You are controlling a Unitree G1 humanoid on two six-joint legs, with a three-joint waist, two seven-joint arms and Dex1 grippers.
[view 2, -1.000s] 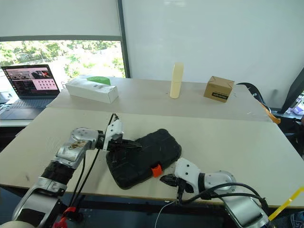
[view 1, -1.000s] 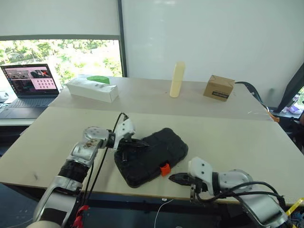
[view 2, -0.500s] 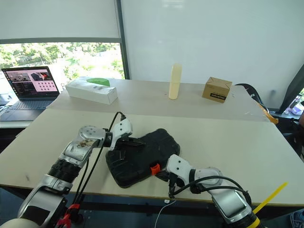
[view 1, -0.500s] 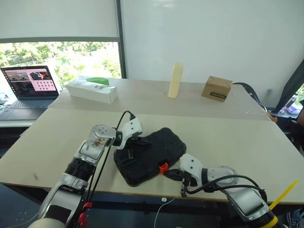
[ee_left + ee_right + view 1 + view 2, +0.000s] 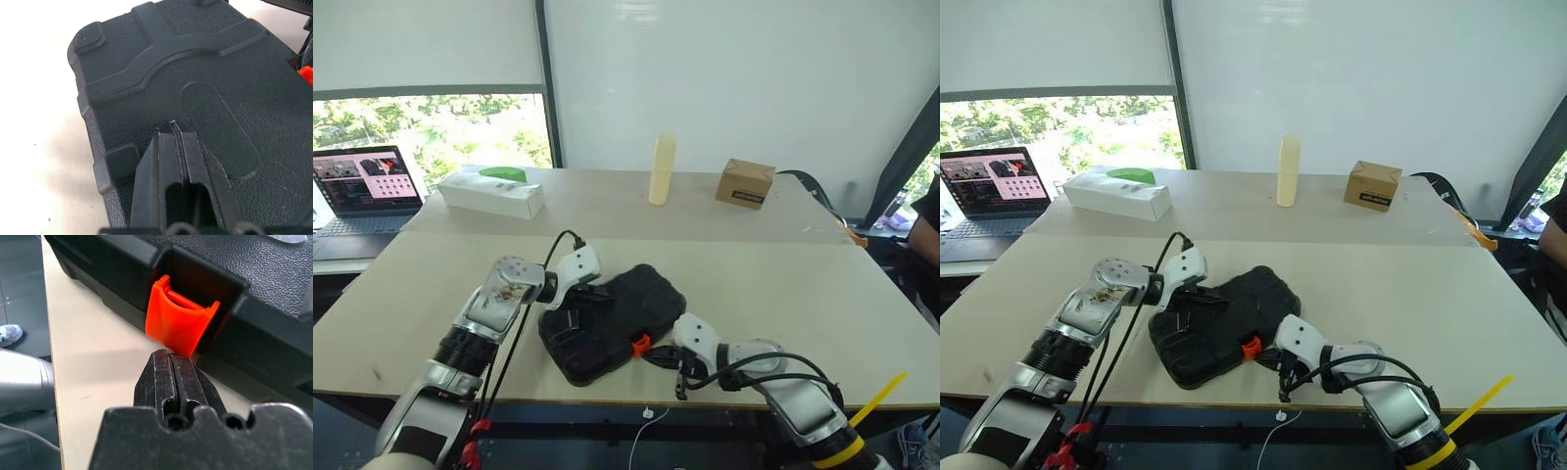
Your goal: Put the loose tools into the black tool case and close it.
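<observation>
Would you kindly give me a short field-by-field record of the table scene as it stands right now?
case: black plastic tool case, lid down, lying flat on the light table
latch: orange latch on the case's near edge, lower end standing away from the case
left gripper: left gripper shut, tips resting on the lid
right gripper: right gripper shut, tips right below the latch
loose tools: none seen on the table
far side: white box, cream bottle, brown cardboard box
left edge: open laptop

The black tool case (image 5: 613,321) lies closed and flat, skewed near the table's front edge.
</observation>
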